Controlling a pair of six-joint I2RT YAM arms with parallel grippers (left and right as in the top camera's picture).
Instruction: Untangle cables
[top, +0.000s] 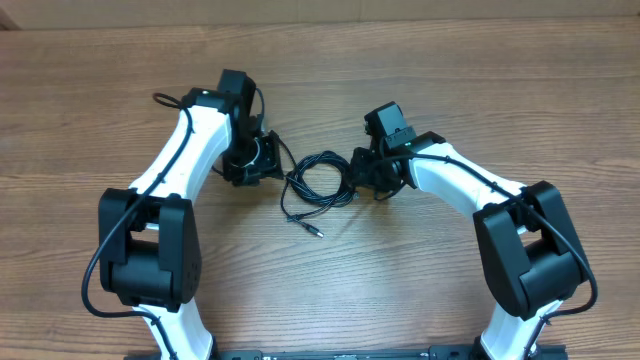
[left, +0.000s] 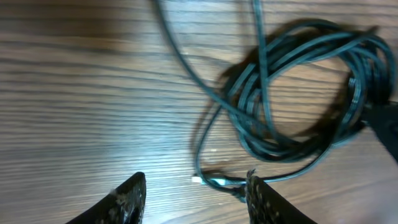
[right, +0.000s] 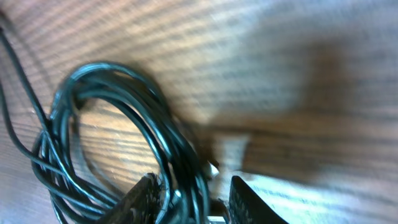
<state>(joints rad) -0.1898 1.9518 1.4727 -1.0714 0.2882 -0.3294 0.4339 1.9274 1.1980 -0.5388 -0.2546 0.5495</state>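
Note:
The cables (top: 320, 180) are thin black cords wound in a loose coil on the wooden table between my two arms. One free end with a small plug (top: 317, 232) trails toward the front. My left gripper (top: 266, 160) sits just left of the coil. In its wrist view the left gripper (left: 196, 198) is open, with a light-tipped plug end (left: 200, 181) and a strand lying just ahead of the right fingertip (left: 258, 196). My right gripper (top: 363, 172) is at the coil's right edge. There the right gripper (right: 194, 202) is open around several strands of the coil (right: 155, 118).
The wooden table (top: 320, 300) extends on all sides. Both arms' white links and black bases (top: 150, 250) stand at the front left and front right. A thicker black arm wire (top: 165, 98) loops beside the left arm.

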